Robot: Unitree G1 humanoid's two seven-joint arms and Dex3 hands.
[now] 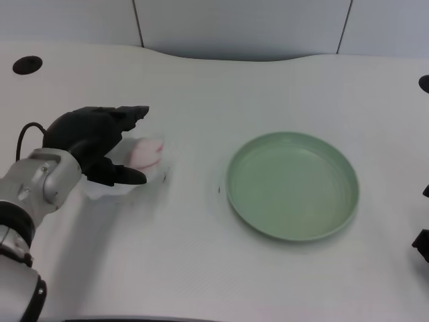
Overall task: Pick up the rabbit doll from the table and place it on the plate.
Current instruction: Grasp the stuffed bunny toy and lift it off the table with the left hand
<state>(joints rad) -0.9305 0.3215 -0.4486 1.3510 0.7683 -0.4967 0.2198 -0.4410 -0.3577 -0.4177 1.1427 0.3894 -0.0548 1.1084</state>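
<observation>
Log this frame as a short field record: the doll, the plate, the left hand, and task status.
view: head view, single camera
rabbit doll: white and pink, on the table, mostly hidden by the hand
left hand: open around the doll, fingers over it and thumb below; the doll is not lifted
plate: green, round, nothing on it, to the right of the doll and apart from it
table: white
task status: doll not yet on the plate

Bright, even overhead light; table nearly washed out. Soft faint shadows near left hand and plate. Doll slightly blurred, pale against table. No hard glare. Far edge curves mildly.
</observation>
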